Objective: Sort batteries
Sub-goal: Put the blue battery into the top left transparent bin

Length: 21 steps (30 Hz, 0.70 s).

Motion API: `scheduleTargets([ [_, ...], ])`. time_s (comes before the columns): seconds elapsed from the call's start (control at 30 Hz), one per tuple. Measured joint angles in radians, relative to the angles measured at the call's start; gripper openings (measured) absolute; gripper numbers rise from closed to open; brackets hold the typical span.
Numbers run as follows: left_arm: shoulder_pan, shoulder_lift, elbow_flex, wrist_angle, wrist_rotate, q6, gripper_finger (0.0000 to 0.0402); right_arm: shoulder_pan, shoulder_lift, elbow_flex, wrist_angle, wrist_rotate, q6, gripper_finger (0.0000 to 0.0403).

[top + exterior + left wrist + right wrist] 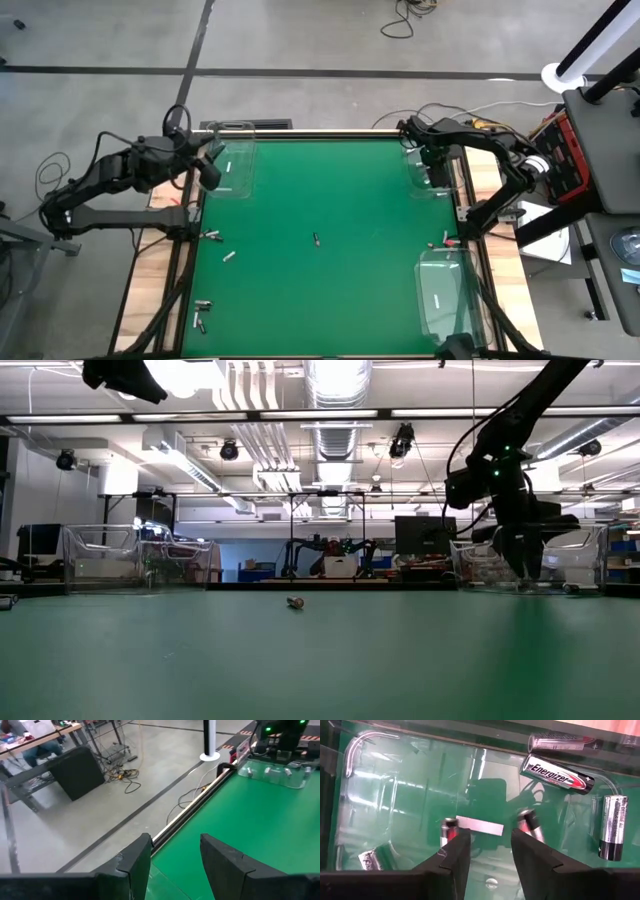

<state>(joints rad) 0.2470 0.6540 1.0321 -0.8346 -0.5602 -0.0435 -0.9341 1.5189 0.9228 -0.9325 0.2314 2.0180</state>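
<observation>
Several batteries lie loose on the green table: one near the middle [315, 238] [296, 601], some at the near left [203, 305] [228, 256], and a few by the right edge [447, 240]. More batteries [557, 774] [612, 826] lie in the clear tray at the far right [418, 176]. My right gripper [487, 837] [437, 172] hangs open over that tray, fingers pointing down, with nothing between them. My left gripper [172, 842] [207, 166] is open and empty, high above the clear tray at the far left [232, 165].
A third clear tray [450, 290] stands at the near right of the table. A white label [480, 826] lies on the far right tray's bottom. Cables and a red box [565, 150] sit beyond the right edge. The table's middle holds only the one battery.
</observation>
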Motion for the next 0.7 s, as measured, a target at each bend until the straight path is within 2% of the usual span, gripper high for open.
scheduleTargets([
  [0.2, 0.000, -0.026, 0.000, -0.001, 0.097, 0.001, 0.0153, 0.036, -0.076, 0.053, -0.047, 0.038, -0.022, 0.0159],
  [0.43, 0.000, -0.060, -0.001, -0.071, 0.314, 0.024, 0.0153, 0.166, -0.217, 0.183, -0.208, 0.240, -0.030, 0.0174],
  [0.57, -0.002, -0.074, -0.021, -0.152, 0.436, 0.000, 0.0153, 0.301, -0.263, 0.277, -0.202, 0.386, -0.218, 0.0175],
  [0.7, -0.002, -0.072, -0.038, -0.242, 0.493, -0.031, 0.0153, 0.454, -0.262, 0.354, -0.110, 0.425, -0.478, 0.0169],
])
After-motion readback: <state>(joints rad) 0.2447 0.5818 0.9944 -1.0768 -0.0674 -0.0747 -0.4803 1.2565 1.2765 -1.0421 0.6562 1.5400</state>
